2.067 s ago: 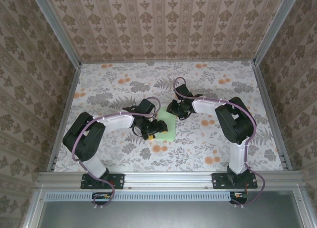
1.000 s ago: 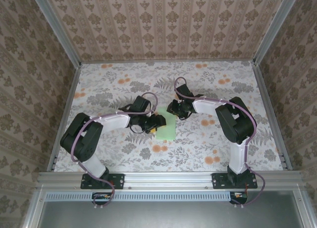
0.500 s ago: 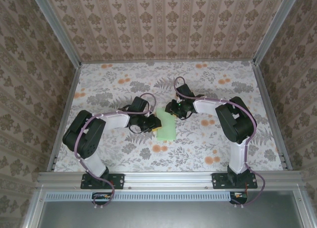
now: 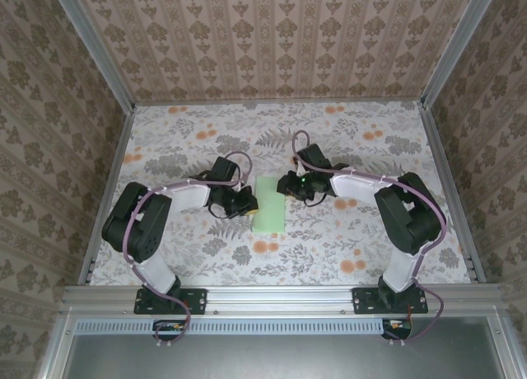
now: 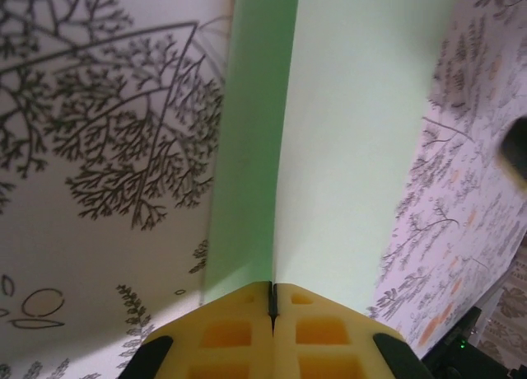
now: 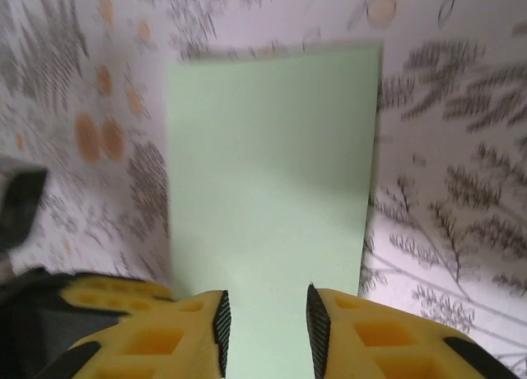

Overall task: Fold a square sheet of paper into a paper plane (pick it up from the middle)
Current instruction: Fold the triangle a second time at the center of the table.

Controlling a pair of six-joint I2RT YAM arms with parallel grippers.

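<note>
Square sheet of paper (image 4: 270,204) noted at the middle of the table (image 4: 189,140), lying as a narrow rectangle between the arms. Left pincer (image 4: 248,204) seen clenched on its left edge. Right pincer (image 4: 287,186) held parted over its far right corner.

Hemming in the square sheet of paper (image 4: 269,206) on both flanks with left gripper (image 4: 249,204) and right gripper (image 4: 286,185); leaving tablecloth (image 4: 247,136) open beyond and nearer.

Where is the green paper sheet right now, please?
In the top view, the paper sheet lies on the tablecloth between the left tool and the right tool.
</note>
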